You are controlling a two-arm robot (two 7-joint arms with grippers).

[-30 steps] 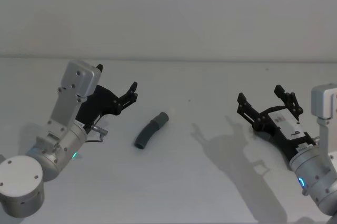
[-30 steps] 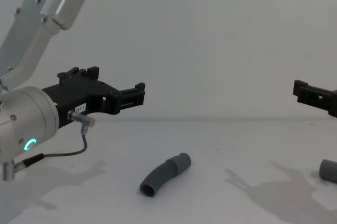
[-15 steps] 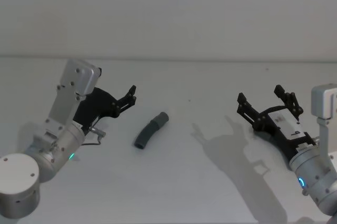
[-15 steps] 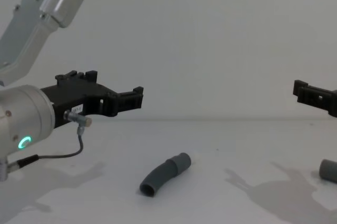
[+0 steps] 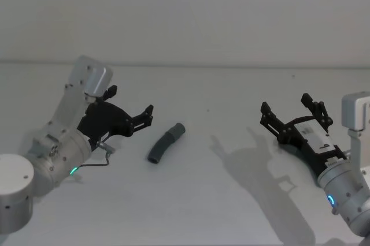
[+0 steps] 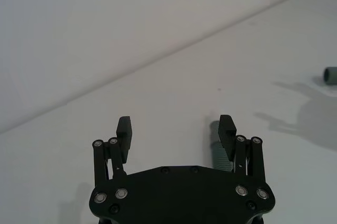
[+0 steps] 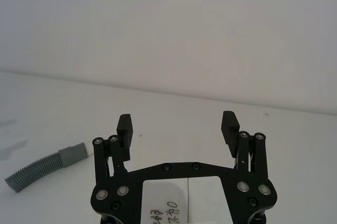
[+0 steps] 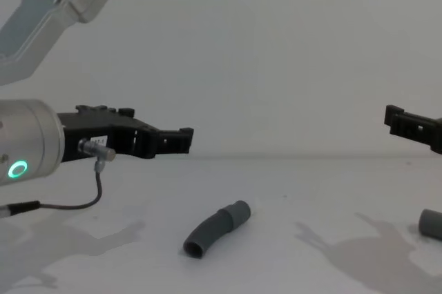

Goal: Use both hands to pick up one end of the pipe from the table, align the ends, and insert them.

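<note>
**Both grippers spread wide, both pipe pieces down on the table**

You have the left gripper (image 6: pixel 176 129) up off the table (image 5: pixel 219 200), over on the left side, its fingers spread wide with nothing between them. From the chest view it hangs level, tips aimed across toward the middle. The green ring light (image 8: pixel 17 168) glows on its silver wrist (image 8: pixel 27 139).

The curved pipe piece (image 5: pixel 165 143) lies flat on the table just right of those tips, near but not touching. It runs on a slant. The open dark end is nearer the robot, and the smooth cuff (image 5: pixel 180 128) is at the far end, pointing away and to the right. Your right wrist view picks out the ribbing and a pale tip (image 7: pixel 87 147) on that cuff. In the left wrist view one finger (image 6: pixel 227 129) covers part of the piece.

Over on the right, your right gripper (image 5: pixel 287 105) hovers above the table, well apart from the curved piece. Its fingers are spread just as wide and hold nothing, tips aimed away and to the left. A blue light (image 5: pixel 331 201) shows on its wrist.

The second pipe piece (image 8: pixel 430 223) sits on the table at the right edge of the chest view, below the right gripper. Just a short grey stub of it shows there, so I cannot tell you its shape or which way its cuff faces. The left wrist view catches it too, far off across the table, well apart from the curved piece.
</note>
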